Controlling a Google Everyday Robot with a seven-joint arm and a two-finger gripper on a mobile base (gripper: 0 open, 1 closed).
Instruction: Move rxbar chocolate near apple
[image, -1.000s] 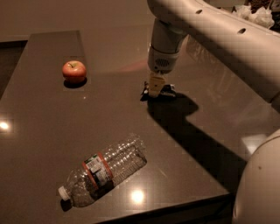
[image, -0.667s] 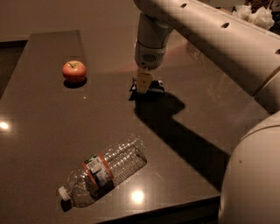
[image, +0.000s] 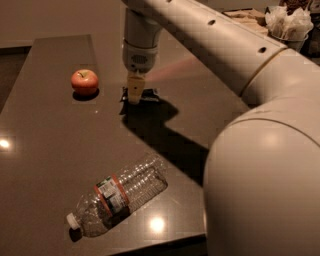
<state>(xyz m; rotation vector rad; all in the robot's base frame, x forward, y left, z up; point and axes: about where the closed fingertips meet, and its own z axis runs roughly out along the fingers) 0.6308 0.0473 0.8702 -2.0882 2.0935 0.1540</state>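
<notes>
Camera view is looking down on a dark, glossy table (image: 45, 150), and the apple (image: 84, 81) is serving as the reference point for everything else. The apple is sitting upright with its stem up, alone on the far left part of the surface.

Just to the right of the apple, with a clear strip of table between them, the gripper (image: 134, 95) is pointing straight down at the surface. Its tan fingers (image: 133, 90) are pinching the left end of the rxbar chocolate (image: 150, 95), so the hand is grasping the bar. The black wrapper is sticking out from the fingers on the side away from the apple and is lying roughly flat. Whether the bar is resting on the table or hanging just above it cannot be told. A dark shadow is spreading from the bar toward the near right.

The white arm (image: 210, 35) is reaching in from the right, passing above and behind the bar, and its bulky lower segment (image: 265, 190) is filling the near right corner, well away from the apple.

Well apart from the apple, toward the near edge, a clear plastic bottle (image: 120, 195) is lying on its side. Its white cap is pointing to the near left, and a label band is wrapping its middle.
</notes>
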